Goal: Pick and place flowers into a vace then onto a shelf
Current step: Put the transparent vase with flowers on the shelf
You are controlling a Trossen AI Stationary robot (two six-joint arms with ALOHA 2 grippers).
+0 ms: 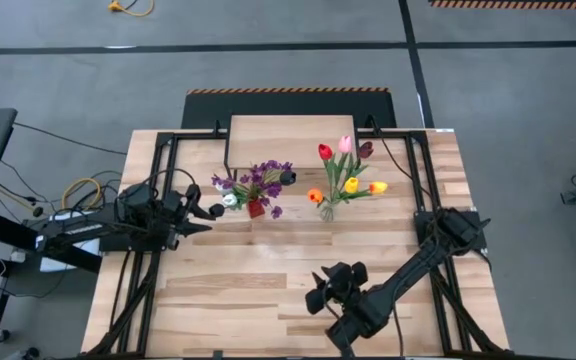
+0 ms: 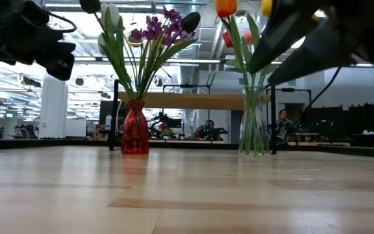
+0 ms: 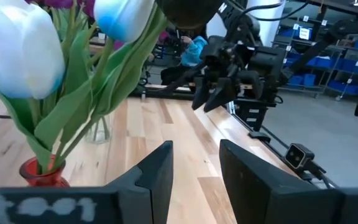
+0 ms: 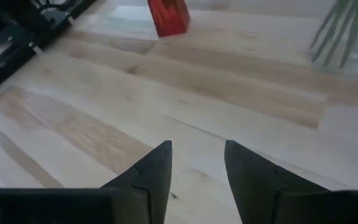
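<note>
— Where are your arms?

— My left pincer [image 1: 206, 218] is stretched level across the bench [image 1: 268, 290] from its left side, fingers [image 3: 157, 171] slightly apart and holding nothing, tips just beside the red vase [image 1: 256, 208]. My right pincer [image 1: 320, 292] is angled back toward the near middle of the bench, low over bare planks, fingers [image 4: 157, 168] parted and empty.

— And the flowers?

— One bunch [image 1: 258, 182], purple, white and dark, stands in the red vase; the tulips [image 1: 346, 165] stand in the clear vase [image 2: 254, 130] to its right. The shelf [image 1: 288, 140] sits behind both, nothing on it
</note>
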